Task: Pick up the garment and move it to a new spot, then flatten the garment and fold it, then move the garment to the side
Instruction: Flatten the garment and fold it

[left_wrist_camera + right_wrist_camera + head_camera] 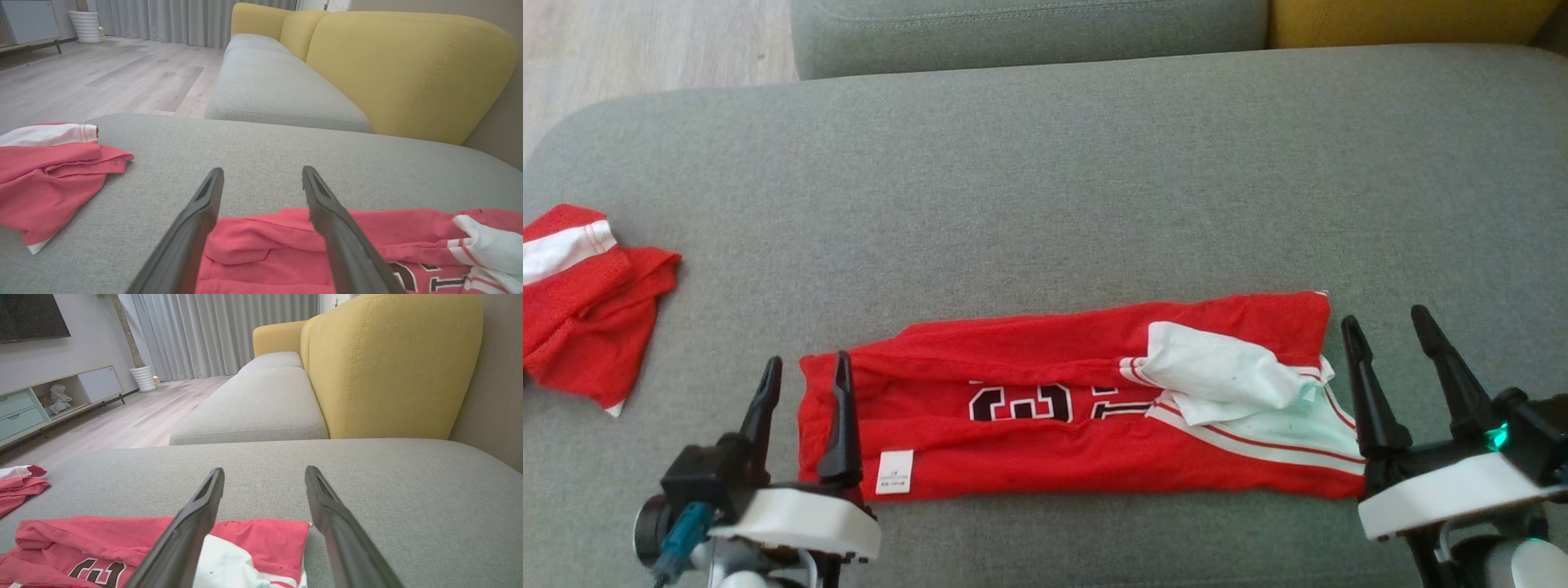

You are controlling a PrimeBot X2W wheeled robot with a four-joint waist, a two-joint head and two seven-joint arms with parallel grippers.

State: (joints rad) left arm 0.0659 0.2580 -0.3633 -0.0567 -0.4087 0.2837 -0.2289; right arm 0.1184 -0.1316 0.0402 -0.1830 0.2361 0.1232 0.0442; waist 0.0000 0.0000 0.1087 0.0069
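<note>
Lying apart: folded garment [1029,461], crumpled garment [596,327], making two.

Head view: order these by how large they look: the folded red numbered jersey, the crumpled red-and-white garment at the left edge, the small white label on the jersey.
1. Folded red numbered jersey, largest.
2. Crumpled red-and-white garment, cut by the picture's left edge.
3. Small white label, smallest.
</note>
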